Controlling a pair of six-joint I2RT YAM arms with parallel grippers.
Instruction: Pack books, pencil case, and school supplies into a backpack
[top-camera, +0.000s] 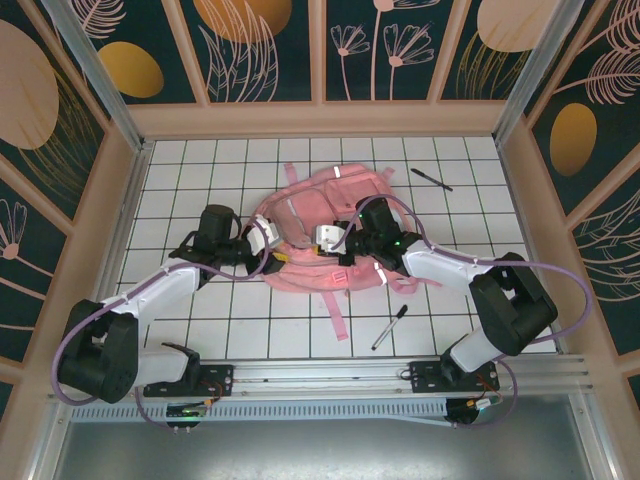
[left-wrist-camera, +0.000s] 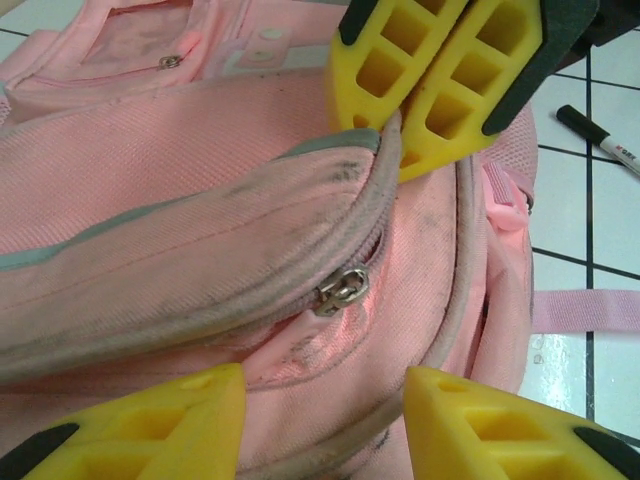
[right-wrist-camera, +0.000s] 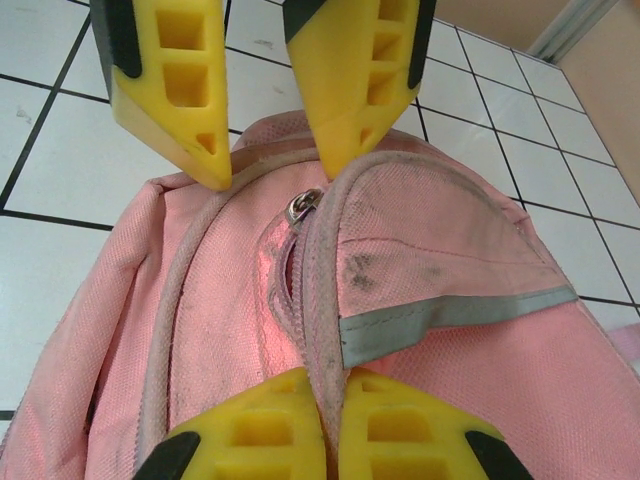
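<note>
The pink backpack (top-camera: 320, 225) lies in the middle of the tiled table. My right gripper (right-wrist-camera: 330, 425) is shut on the piped edge of its zipper flap (right-wrist-camera: 440, 250), next to the silver zipper pull (right-wrist-camera: 302, 206). My left gripper (left-wrist-camera: 325, 410) hovers open over the backpack (left-wrist-camera: 200, 200) just short of that pull (left-wrist-camera: 340, 292), facing the right gripper (left-wrist-camera: 415, 110). From above, the left gripper (top-camera: 280, 248) and the right gripper (top-camera: 318, 243) meet over the bag. A black pen (top-camera: 431, 179) lies at the back right and a whitish-barrelled pen (top-camera: 389, 327) at the front. The books and pencil case are out of view.
A pink strap (top-camera: 338, 315) trails from the bag toward the near edge, another strap (left-wrist-camera: 585, 310) lying flat on the tiles. Wooden walls (top-camera: 320, 120) enclose the white gridded table (top-camera: 200, 170) on three sides. The arm bases' rail (top-camera: 320, 375) runs along the front.
</note>
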